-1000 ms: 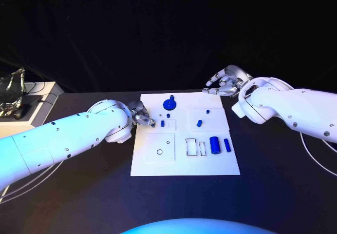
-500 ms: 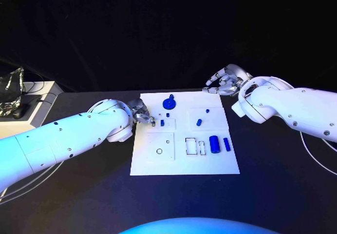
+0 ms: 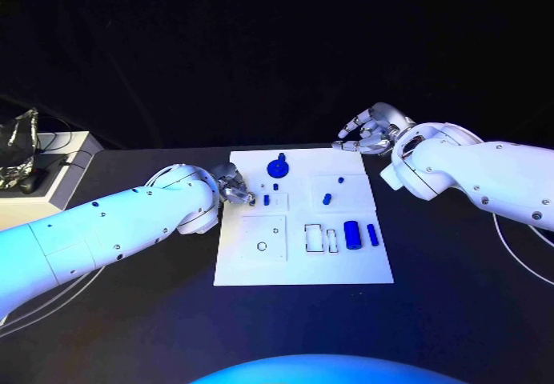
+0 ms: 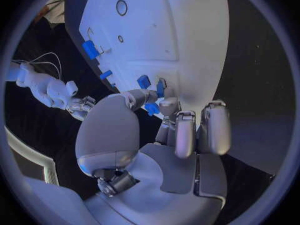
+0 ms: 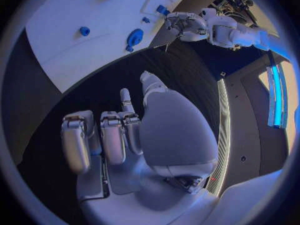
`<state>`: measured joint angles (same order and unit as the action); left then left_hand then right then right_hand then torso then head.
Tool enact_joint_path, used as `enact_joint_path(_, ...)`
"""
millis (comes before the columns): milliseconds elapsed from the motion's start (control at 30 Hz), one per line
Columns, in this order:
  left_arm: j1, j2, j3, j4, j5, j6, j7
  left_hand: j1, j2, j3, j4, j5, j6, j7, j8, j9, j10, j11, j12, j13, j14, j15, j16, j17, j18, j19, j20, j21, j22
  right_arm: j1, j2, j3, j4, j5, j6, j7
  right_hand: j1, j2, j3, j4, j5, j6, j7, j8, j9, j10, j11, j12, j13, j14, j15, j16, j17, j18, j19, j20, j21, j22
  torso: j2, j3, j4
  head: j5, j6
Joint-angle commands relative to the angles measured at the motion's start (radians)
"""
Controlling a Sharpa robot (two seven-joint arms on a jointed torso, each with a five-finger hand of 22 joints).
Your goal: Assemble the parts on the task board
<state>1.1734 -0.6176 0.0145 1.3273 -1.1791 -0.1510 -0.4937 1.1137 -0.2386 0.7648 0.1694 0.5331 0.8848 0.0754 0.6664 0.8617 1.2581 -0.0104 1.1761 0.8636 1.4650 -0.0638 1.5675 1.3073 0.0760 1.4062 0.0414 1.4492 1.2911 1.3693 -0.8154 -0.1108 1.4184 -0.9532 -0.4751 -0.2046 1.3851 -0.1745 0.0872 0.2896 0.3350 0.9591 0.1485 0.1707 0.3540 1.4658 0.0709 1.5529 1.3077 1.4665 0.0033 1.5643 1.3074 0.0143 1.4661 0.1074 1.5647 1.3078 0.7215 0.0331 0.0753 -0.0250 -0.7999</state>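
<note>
Here, the white board [image 3: 305, 218] lies flat on the black desk [image 3: 138, 320], between the two hands. The left hand [image 3: 231, 189] sits at the board's left edge, toward the far side, and its fingers [image 4: 167, 106] are bunched around a small blue part [image 4: 160, 88] right at their tips. I cannot tell if they really pinch it or just touch it. Another small blue part [image 3: 266, 201] stands just beside those fingers on the board. A bigger round blue part [image 3: 279, 169] sits a little past them, toward the far edge. Two long blue parts [image 3: 360, 235] lie side by side well apart from the left fingers, on the other half of the board, and one more small part [image 3: 327, 199] stands near the middle.

The right hand [image 3: 367, 133] hangs beyond the board's far corner, off the board. Its fingers [image 5: 114, 140] are curled in and hold nothing.
</note>
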Motion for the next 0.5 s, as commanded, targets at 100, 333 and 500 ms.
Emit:
enact_joint_path(100, -0.002, -0.002, 0.0, 0.004, -0.033, 0.039, 0.013, 0.012, 0.002, 0.2, -0.195, 0.002, 0.013, -0.009, 0.003, 0.001, 0.003, -0.003, -0.007, -0.003, 0.104, -0.009, 0.0, 0.257, -0.012, 0.006, -0.003, 0.004, 0.001, 0.0, -0.001, 0.0, 0.001, -0.01, 0.006, 0.007, -0.011, -0.002, 0.004, 0.001, -0.002, -0.006, 0.001, 0.004, 0.001, 0.086, -0.003, -0.003, 0.244, 0.104, -0.007, 0.006, 0.261, -0.013, 0.102, -0.007, 0.001, 0.26, -0.001, -0.0009, 0.0005, -0.001, -0.001)
enact_joint_path(333, -0.003, -0.004, -0.001, 0.006, -0.047, 0.056, 0.011, 0.012, 0.001, 0.201, -0.195, 0.002, 0.013, -0.009, 0.003, 0.001, 0.003, -0.003, -0.007, -0.003, 0.104, -0.009, 0.001, 0.259, -0.012, 0.007, -0.003, 0.004, 0.002, 0.0, -0.001, 0.0, 0.0, -0.01, 0.007, 0.008, -0.011, -0.002, 0.004, 0.001, -0.002, -0.006, 0.001, 0.004, 0.001, 0.086, -0.003, -0.003, 0.244, 0.104, -0.007, 0.006, 0.261, -0.013, 0.102, -0.007, 0.001, 0.26, -0.001, -0.0005, 0.0002, -0.001, -0.002)
enact_joint_path(500, -0.003, -0.008, -0.002, 0.006, -0.051, 0.063, 0.009, 0.012, 0.001, 0.201, -0.195, 0.002, 0.013, -0.009, 0.003, 0.001, 0.003, -0.003, -0.007, -0.003, 0.104, -0.009, 0.001, 0.259, -0.012, 0.007, -0.003, 0.004, 0.002, 0.0, -0.001, 0.0, 0.0, -0.01, 0.007, 0.008, -0.011, -0.002, 0.004, 0.001, -0.002, -0.006, 0.001, 0.004, 0.001, 0.086, -0.003, -0.003, 0.244, 0.104, -0.007, 0.006, 0.261, -0.013, 0.102, -0.007, 0.001, 0.26, 0.0, -0.0005, 0.0006, -0.001, -0.001)
